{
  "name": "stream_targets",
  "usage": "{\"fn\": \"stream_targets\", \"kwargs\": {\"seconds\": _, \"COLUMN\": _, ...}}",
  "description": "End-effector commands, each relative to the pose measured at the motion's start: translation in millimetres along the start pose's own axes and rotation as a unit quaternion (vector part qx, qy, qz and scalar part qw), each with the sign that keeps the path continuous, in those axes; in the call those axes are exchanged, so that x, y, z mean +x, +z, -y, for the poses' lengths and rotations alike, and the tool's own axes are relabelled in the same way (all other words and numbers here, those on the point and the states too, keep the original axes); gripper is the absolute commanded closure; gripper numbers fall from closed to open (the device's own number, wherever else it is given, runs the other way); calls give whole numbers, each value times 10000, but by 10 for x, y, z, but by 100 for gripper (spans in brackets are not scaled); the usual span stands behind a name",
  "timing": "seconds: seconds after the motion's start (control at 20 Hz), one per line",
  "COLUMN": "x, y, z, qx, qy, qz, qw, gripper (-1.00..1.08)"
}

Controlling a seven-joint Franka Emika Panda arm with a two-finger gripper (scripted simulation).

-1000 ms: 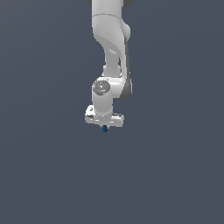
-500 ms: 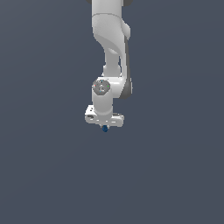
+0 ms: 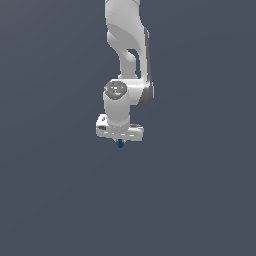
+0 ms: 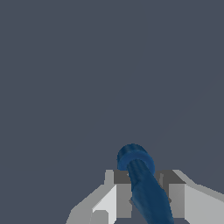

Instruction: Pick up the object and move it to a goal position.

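Object [image 4: 144,186] — long axis straight out between fingers [image 4: 120,199]

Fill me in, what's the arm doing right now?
The single white arm hangs down the middle of the exterior view with its gripper pointing downward. A small dark blue object pokes out just beneath it. In the wrist view that object is an elongated blue piece with a rounded, flanged end, sitting between the grey fingers, so it appears to be gripped. Only plain grey background surrounds it, and no goal marker is visible.
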State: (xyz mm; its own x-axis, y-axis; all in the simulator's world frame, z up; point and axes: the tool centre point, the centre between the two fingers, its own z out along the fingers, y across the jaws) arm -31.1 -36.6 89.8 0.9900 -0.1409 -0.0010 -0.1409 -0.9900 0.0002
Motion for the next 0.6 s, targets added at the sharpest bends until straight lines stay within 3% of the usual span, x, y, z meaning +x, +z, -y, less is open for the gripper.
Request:
{"fn": "stream_targets", "kwargs": {"seconds": 0.0, "x": 39, "y": -201, "z": 22, "qx": 0, "qy": 1, "qz": -6, "qw": 10000, "gripper": 108}}
{"fn": "stream_targets", "kwargs": {"seconds": 0.55, "x": 272, "y": -1332, "z": 152, "qx": 0, "qy": 1, "qz": -6, "qw": 10000, "gripper": 108}}
